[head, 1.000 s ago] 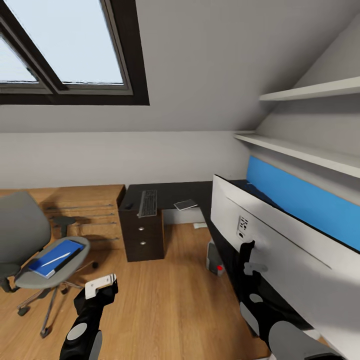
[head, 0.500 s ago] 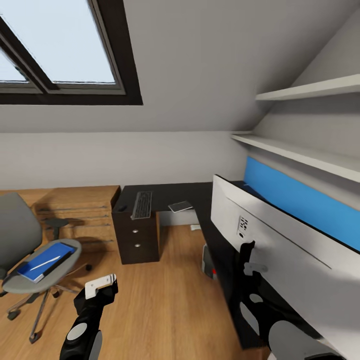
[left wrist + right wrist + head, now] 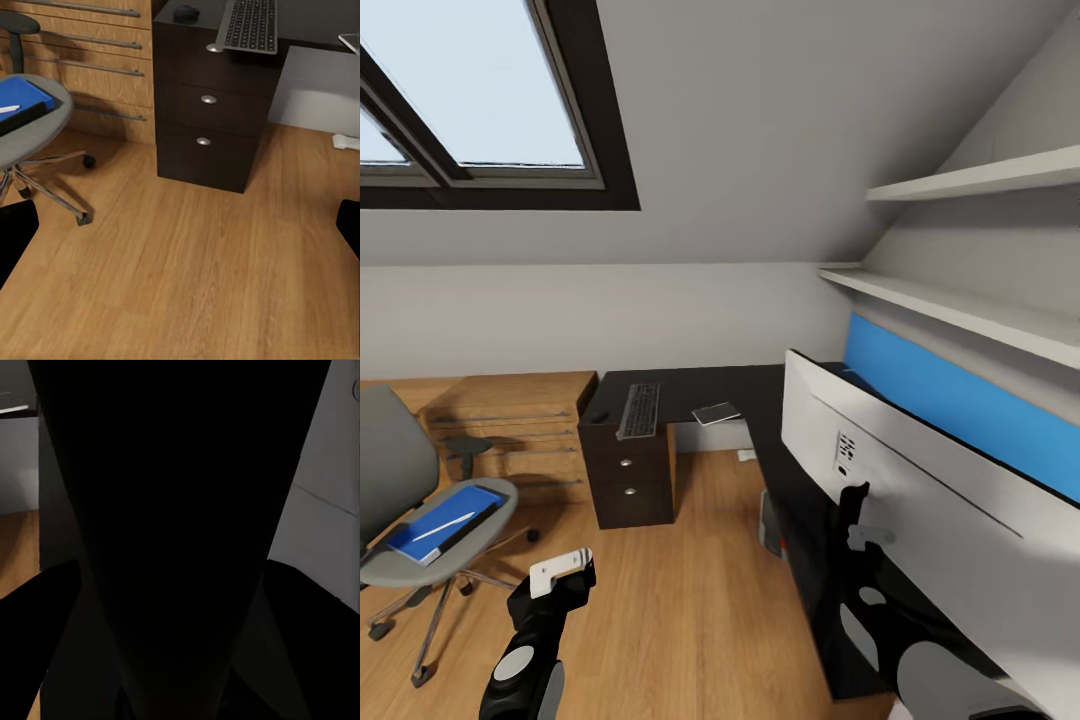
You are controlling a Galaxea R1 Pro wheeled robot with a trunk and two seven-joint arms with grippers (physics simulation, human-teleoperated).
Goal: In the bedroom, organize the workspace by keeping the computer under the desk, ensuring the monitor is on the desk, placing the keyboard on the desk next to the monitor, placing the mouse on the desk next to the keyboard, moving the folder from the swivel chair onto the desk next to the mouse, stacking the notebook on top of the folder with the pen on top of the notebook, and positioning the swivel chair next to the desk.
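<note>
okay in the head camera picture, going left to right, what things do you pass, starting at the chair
swivel chair → blue folder on its seat → wooden dresser → mouse → keyboard → notebook → computer under the desk → monitor

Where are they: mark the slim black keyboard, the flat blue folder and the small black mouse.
keyboard [image 3: 639, 410]: head view, middle of the keys.
folder [image 3: 442, 517]: head view, blue cover, on the chair seat.
mouse [image 3: 186, 12]: left wrist view, rounded top.
</note>
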